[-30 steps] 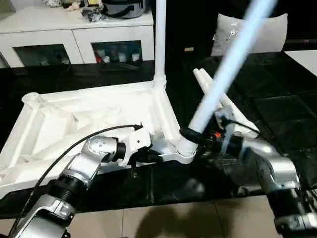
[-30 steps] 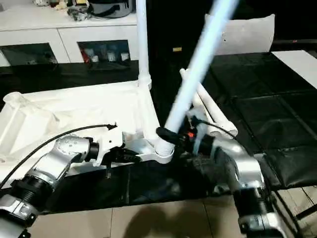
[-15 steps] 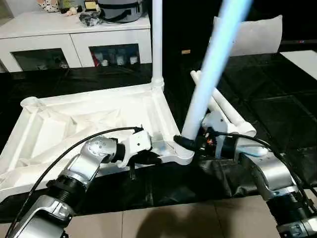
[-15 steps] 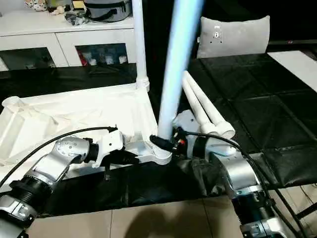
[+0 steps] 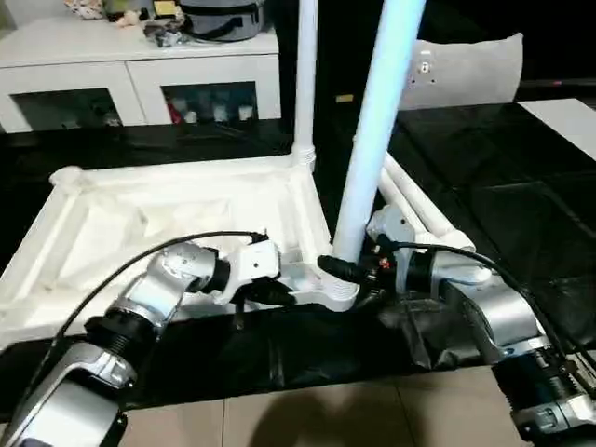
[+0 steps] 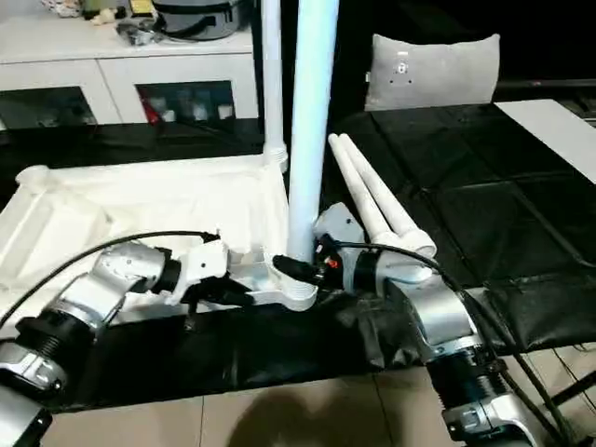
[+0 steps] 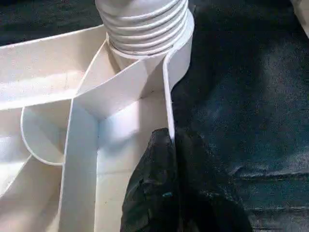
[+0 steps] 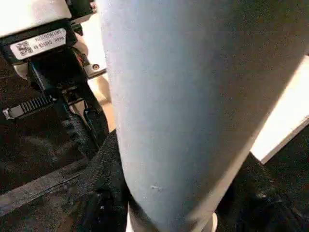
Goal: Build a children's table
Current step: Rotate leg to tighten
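- Now you see the white plastic rectangular tabletop point(image 5: 177, 219) lying upside down on the black mat point(image 5: 521, 205), ribbed underside up.
- One long white tapered round leg point(image 5: 304, 74) stands upright in the far corner socket.
- Your right gripper point(image 5: 340, 270) is clamped on a second leg point(image 5: 377, 121) at its base, standing nearly vertical in the near corner socket point(image 5: 326, 289).
- Your left gripper point(image 7: 169, 145) is pinched shut on the tabletop's edge wall beside that socket.
- Two spare legs point(image 6: 372, 200) lie flat, side by side, long axes pointing away from you.
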{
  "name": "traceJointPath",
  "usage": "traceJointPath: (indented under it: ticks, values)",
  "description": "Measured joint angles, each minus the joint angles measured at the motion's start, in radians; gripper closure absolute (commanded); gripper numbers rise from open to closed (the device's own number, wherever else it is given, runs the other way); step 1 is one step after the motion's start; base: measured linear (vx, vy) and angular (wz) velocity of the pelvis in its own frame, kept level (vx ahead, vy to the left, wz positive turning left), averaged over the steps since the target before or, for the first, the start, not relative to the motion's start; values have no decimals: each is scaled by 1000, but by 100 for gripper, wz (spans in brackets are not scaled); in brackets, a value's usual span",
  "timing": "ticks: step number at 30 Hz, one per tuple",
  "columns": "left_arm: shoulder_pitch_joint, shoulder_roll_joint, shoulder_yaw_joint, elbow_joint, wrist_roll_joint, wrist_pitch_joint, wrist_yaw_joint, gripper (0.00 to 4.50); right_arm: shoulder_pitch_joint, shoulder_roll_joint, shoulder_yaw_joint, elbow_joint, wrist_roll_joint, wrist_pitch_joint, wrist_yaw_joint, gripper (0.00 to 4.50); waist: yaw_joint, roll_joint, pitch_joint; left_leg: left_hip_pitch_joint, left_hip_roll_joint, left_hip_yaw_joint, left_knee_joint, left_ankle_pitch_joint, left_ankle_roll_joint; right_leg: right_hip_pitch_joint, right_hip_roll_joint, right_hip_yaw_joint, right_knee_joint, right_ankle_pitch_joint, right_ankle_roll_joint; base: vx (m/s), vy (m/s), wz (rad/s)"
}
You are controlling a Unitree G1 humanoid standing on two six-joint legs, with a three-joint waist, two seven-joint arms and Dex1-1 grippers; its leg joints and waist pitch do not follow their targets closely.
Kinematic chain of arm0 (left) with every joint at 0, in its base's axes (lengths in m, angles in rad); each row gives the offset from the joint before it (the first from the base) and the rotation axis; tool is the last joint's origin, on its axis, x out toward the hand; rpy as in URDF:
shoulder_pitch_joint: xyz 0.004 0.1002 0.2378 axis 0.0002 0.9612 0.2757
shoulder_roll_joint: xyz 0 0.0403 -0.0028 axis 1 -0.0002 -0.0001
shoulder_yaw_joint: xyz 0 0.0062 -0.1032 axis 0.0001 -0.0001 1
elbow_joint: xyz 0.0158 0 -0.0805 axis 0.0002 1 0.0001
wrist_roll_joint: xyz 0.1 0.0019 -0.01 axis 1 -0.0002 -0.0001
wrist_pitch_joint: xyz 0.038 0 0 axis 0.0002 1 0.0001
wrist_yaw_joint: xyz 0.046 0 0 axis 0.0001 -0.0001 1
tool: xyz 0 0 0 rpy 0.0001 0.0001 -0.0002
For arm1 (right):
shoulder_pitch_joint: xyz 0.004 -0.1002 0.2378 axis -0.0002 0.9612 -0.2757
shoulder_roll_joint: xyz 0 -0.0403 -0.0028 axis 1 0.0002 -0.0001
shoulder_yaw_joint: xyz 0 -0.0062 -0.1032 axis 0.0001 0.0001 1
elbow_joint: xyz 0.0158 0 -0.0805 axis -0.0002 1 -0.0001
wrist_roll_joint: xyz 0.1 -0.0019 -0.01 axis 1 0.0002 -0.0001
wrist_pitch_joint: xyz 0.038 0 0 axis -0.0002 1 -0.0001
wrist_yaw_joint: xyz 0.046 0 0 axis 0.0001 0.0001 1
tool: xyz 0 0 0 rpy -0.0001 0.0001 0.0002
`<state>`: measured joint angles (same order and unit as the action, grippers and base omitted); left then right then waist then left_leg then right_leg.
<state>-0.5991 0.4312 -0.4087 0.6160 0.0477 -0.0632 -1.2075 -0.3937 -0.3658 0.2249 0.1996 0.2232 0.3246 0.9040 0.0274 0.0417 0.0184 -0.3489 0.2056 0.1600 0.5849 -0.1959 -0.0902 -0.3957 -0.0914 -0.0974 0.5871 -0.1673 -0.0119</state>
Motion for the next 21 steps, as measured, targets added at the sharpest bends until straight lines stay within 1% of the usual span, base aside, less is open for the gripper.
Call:
traceJointPath:
  ticks: [2,4,7,8,9,11,12,13,14,15,16,17,18,19,20,21]
  values:
    - [1,1,1,-1,-1,-1,-4,450,3,1,0,-6,1,4,-3,262,0,0,0,0,0,0,-2,0,0,0,0,0,-1,0,0,0,0,0]
    - [10,4,7,-10,-2,5,-1,450,13,17,-6,-24,1,24,-28,262,0,0,0,1,0,1,-3,0,0,0,1,0,-1,0,0,0,0,0]
    - [34,9,22,-46,-5,52,23,450,19,57,-19,-43,-2,58,-93,262,-7,0,-1,3,0,1,-4,0,-1,0,1,0,-1,0,0,0,0,0]
    - [54,11,36,-77,-5,91,44,450,20,79,-20,-50,-13,73,-130,262,-14,0,-1,4,0,1,-4,0,-1,0,1,0,-1,0,0,0,0,0]
    - [92,3,65,-142,-10,174,92,450,19,124,-23,-62,-36,107,-208,262,-26,0,-1,7,0,-1,-4,0,-1,2,1,1,0,0,0,0,0,0]
    - [129,-17,90,-212,-8,278,163,450,7,179,-32,-60,-68,144,-322,262,-43,0,0,9,0,-1,-2,0,-1,2,1,0,-1,0,0,0,0,0]
    - [140,-32,97,-244,-6,329,196,450,-2,200,-36,-50,-79,155,-375,262,-52,-2,2,10,-1,-2,-1,0,-1,2,0,-1,-4,0,0,0,0,0]
    - [148,-48,102,-265,-6,362,217,450,-8,210,-42,-40,-80,156,-402,262,-58,-1,2,12,-1,-4,0,0,-1,3,0,-4,-10,0,0,0,0,0]
    - [170,-77,118,-301,-6,408,258,450,-19,235,-52,-22,-85,158,-439,262,-67,-3,3,11,-1,-5,0,0,0,4,0,-6,-15,0,1,0,0,0]
    - [192,-126,137,-341,-2,465,324,450,-38,263,-70,6,-99,159,-490,262,-79,-2,6,9,-1,-8,2,0,0,7,-1,-12,-22,0,1,0,0,0]
    - [197,-137,139,-351,-1,479,338,450,-43,270,-74,15,-101,159,-502,262,-81,-2,7,8,-1,-11,2,0,0,8,-1,-14,-25,0,1,0,0,0]
    - [213,-183,140,-383,3,528,394,450,-62,286,-89,43,-109,162,-547,262,-94,-6,9,8,0,-16,1,-1,1,14,-2,-24,-40,0,1,0,0,0]
    - [226,-224,139,-415,23,570,446,450,-82,302,-102,72,-114,163,-581,262,-107,-9,11,7,0,-19,0,-2,3,20,-2,-29,-49,0,1,0,0,0]
    - [229,-247,137,-431,38,593,479,450,-96,310,-106,89,-123,163,-605,262,-111,-11,14,5,0,-21,1,-2,4,24,-3,-32,-52,0,1,0,0,0]
    - [235,-258,134,-446,43,609,499,450,-101,317,-109,96,-129,163,-618,262,-115,-10,19,4,0,-25,0,-2,4,29,-3,-37,-58,0,1,0,0,0]
    - [237,-264,128,-457,48,621,517,450,-103,324,-112,97,-134,164,-632,262,-123,-15,24,13,0,-27,-2,-3,5,28,-3,-45,-65,0,1,0,0,0]
